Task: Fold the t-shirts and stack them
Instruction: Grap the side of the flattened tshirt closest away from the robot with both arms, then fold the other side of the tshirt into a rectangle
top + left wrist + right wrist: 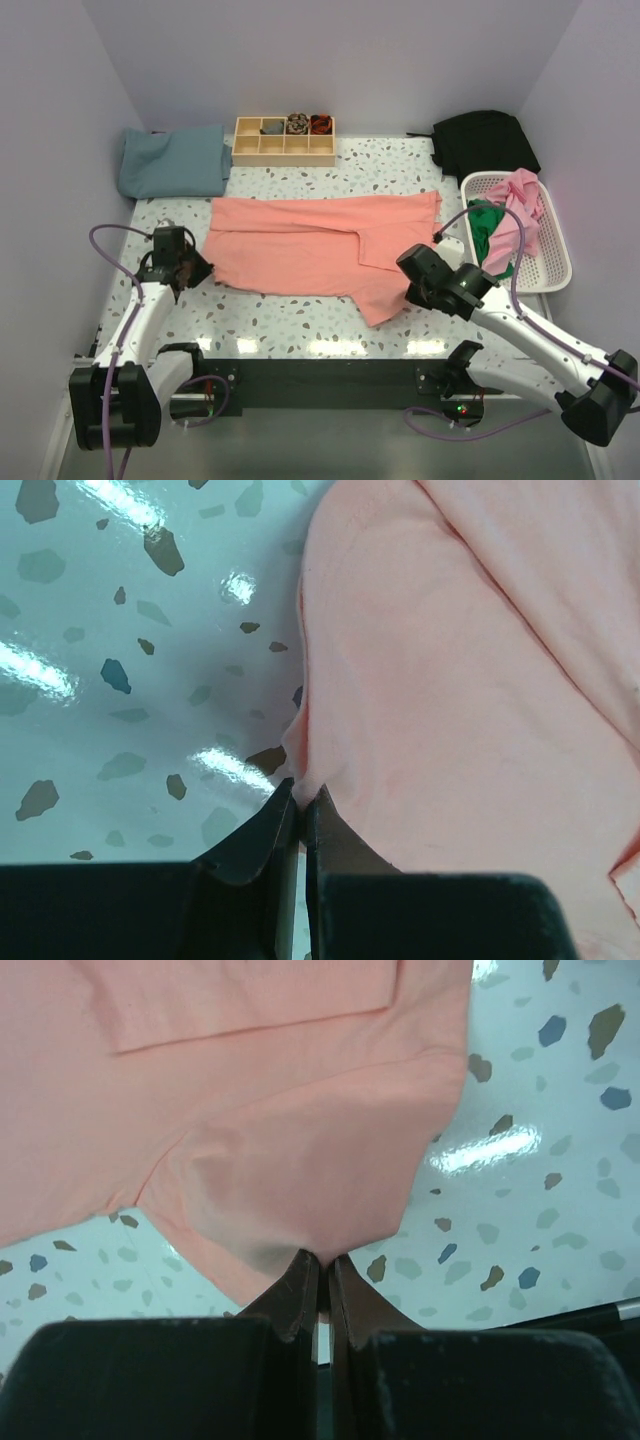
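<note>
The left fingers are pressing nearly together on the left edge of the salmon-pink t-shirt, pinching a small fold of cloth at their tips. The right fingers are closing just as tightly on the hem of the flap that is hanging off the shirt's near right side, and the cloth is puckering into a small peak where they are biting.

The shirt is lying spread across the middle of the bench, long side running left to right, partly folded over itself.

The overhead view is showing what the wrist views are missing. A teal-blue t-shirt is lying folded at the far left corner of the bench. A black cloth is sitting bunched at the far right corner. A white lattice basket is standing along the right edge, holding a pink t-shirt and a green t-shirt that are spilling over each other. A wooden compartment tray is resting at the far edge, between the teal-blue shirt and the black cloth, with small items in some compartments that are too small to name.

The wrist views are giving the contact itself: each pair of dark tips is meeting the salmon cloth right at its border, with speckled bench showing just beside it.
</note>
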### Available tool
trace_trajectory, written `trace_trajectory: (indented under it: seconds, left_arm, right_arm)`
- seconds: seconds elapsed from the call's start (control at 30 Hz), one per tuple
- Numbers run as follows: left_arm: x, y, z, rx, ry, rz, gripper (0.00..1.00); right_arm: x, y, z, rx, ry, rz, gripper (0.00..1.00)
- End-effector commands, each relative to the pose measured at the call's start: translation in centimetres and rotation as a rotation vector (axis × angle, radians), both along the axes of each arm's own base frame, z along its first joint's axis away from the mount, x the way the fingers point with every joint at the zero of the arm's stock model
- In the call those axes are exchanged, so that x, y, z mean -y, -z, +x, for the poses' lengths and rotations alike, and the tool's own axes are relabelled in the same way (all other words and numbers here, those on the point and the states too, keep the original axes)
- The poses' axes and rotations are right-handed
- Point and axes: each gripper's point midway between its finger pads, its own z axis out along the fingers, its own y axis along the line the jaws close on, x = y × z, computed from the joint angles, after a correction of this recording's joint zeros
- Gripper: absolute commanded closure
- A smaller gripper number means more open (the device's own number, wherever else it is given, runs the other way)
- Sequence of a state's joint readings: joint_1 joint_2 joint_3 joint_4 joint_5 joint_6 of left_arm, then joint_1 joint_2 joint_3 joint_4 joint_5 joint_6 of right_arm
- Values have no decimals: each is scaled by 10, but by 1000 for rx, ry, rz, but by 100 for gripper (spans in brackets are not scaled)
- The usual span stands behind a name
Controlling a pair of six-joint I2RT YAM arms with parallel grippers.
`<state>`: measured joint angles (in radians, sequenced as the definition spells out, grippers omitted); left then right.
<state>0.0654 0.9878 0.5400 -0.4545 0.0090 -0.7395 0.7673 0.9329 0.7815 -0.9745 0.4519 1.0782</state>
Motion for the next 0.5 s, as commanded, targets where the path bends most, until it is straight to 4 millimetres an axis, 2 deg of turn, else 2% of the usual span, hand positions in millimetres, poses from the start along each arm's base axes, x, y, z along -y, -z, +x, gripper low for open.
trace_trajectory:
  seconds: [0.0,0.2,0.47]
  left_arm:
    - [-10,-17,6,23,-13,52,100]
    - [-16,-21,10,23,-21,82,100]
    - [-19,-21,21,28,-26,91,100]
  right_arm:
    - [17,-34,24,142,40,-97,100]
    - [25,-54,42,225,69,-145,100]
    - [34,-67,57,278,98,-192,100]
